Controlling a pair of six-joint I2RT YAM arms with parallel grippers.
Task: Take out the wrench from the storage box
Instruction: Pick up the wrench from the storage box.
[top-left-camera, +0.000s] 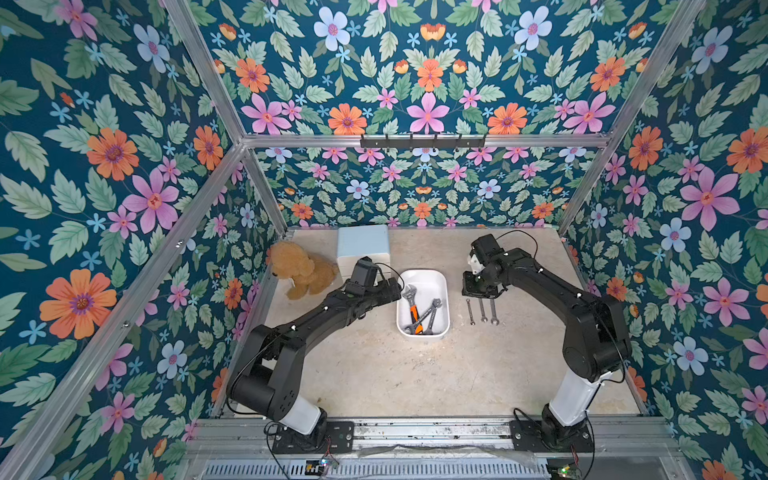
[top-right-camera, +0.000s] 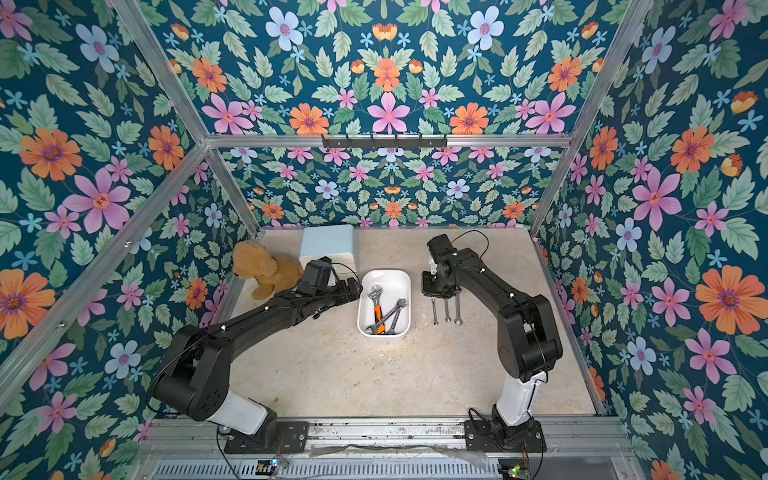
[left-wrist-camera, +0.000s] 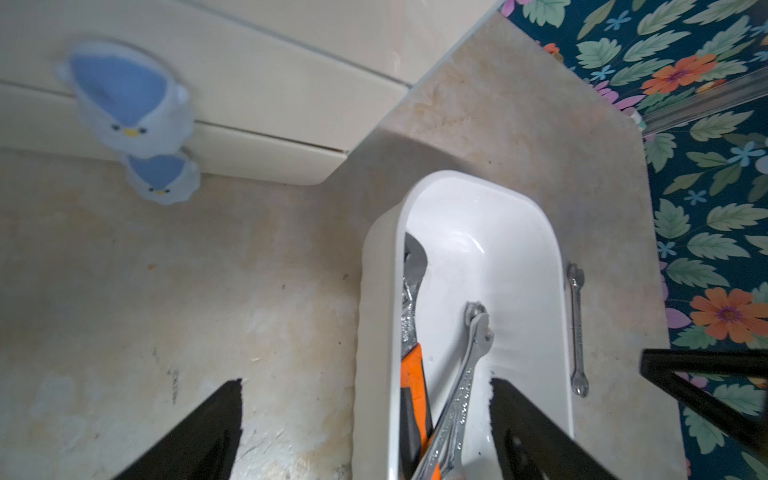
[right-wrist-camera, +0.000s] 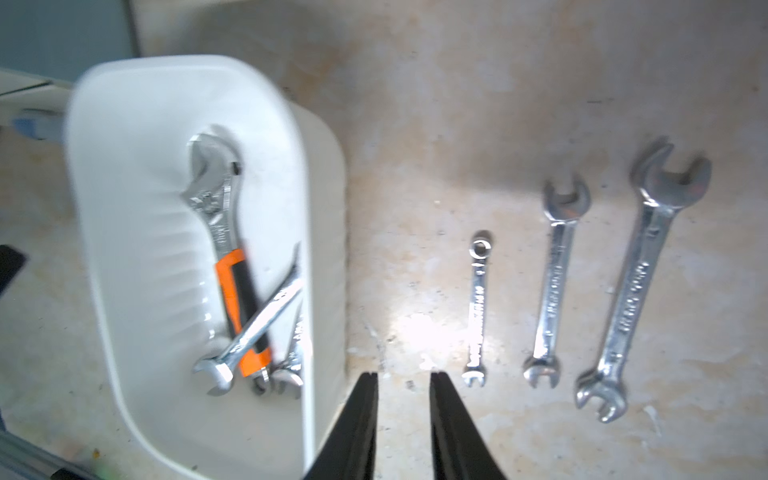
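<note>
The white storage box (top-left-camera: 430, 282) (top-right-camera: 392, 282) stands mid-table. In it lie an adjustable wrench (top-left-camera: 412, 309) (right-wrist-camera: 232, 282) with an orange and black handle and two crossed steel wrenches (top-left-camera: 430, 313) (left-wrist-camera: 465, 374). My left gripper (top-left-camera: 397, 286) (left-wrist-camera: 365, 380) is open and hovers by the box's left wall, holding nothing. Three steel wrenches, small (right-wrist-camera: 478, 307), medium (right-wrist-camera: 555, 282) and large (right-wrist-camera: 636, 291), lie side by side on the table to the right of the box. My right gripper (top-left-camera: 478, 291) (right-wrist-camera: 403, 374) hovers between the box and the small wrench, slightly open and empty.
A white cabinet (top-left-camera: 363, 245) with a pale blue top stands behind the box, its blue knobs (left-wrist-camera: 124, 99) close to my left wrist. A brown teddy bear (top-left-camera: 301, 270) sits at the back left. A black hook rack (top-left-camera: 423, 141) hangs on the rear frame.
</note>
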